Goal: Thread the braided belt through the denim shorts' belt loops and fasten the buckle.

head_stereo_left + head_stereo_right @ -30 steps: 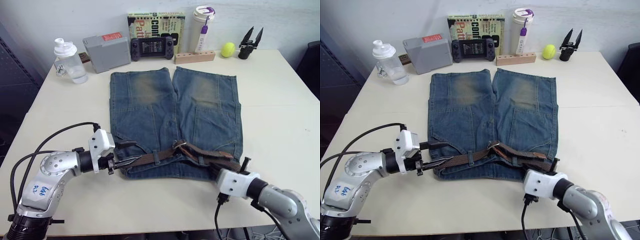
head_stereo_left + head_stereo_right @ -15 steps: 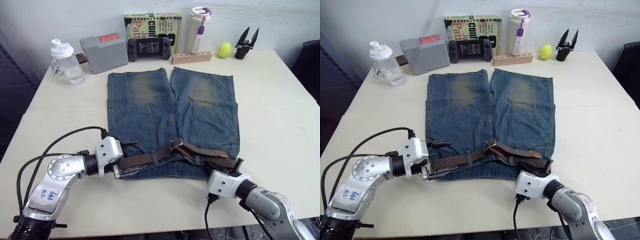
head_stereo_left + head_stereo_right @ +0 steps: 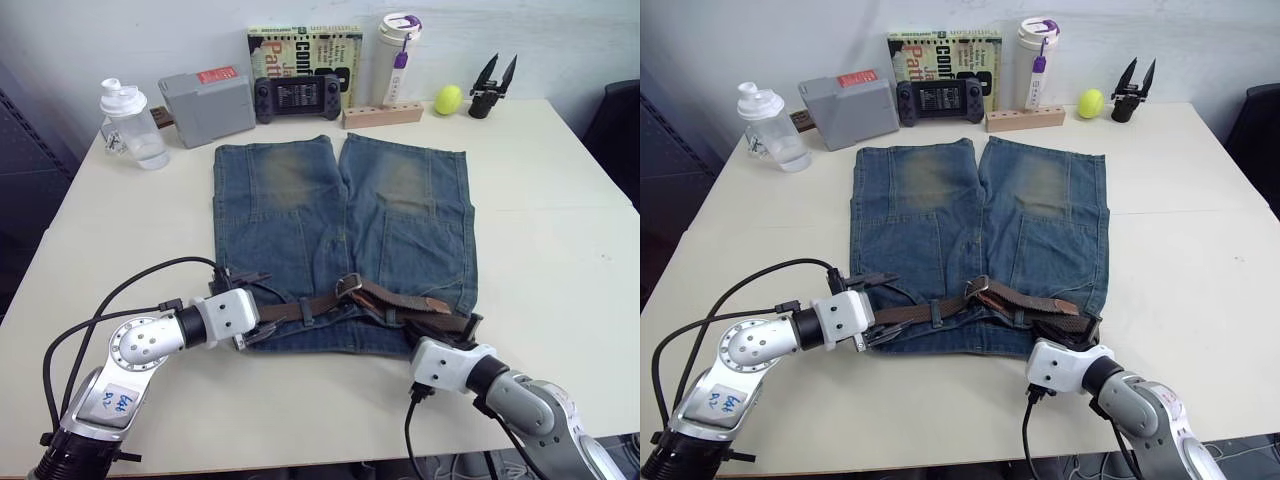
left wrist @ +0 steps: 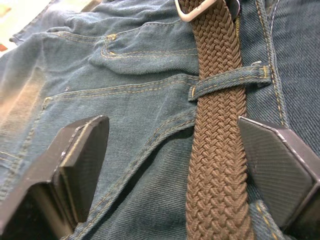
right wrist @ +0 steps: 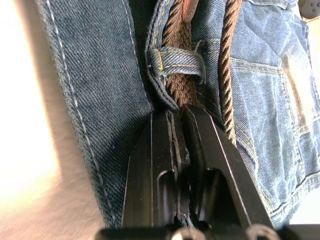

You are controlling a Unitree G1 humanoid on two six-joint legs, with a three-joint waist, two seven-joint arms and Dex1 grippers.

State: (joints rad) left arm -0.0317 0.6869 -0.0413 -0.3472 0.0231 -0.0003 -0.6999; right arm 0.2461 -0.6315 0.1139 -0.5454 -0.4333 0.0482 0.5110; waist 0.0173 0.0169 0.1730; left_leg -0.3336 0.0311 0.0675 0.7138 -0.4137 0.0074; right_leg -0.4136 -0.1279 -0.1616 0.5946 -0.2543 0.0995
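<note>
The denim shorts (image 3: 340,220) lie flat, waistband toward me. The braided belt (image 3: 300,308) runs along the waistband under a belt loop (image 4: 230,80), and its silver buckle (image 3: 348,285) sits near the middle. Its tan tip (image 3: 432,305) points right. My left gripper (image 3: 255,305) is open at the waistband's left end, and the belt (image 4: 215,165) lies between its fingers (image 4: 82,150). My right gripper (image 3: 470,323) is at the waistband's right end. It is shut on the belt (image 5: 180,90) right below another belt loop (image 5: 177,60).
Along the table's far edge stand a shaker bottle (image 3: 130,125), a grey box (image 3: 207,105), a game console (image 3: 296,95), a book (image 3: 305,45), a tumbler (image 3: 397,55), a wooden block (image 3: 385,115), a tennis ball (image 3: 448,99) and a black tool (image 3: 493,85).
My left gripper has moved right onto the waistband's left end and now straddles the belt. The right gripper has stayed at the right end. The camera has shifted slightly.
</note>
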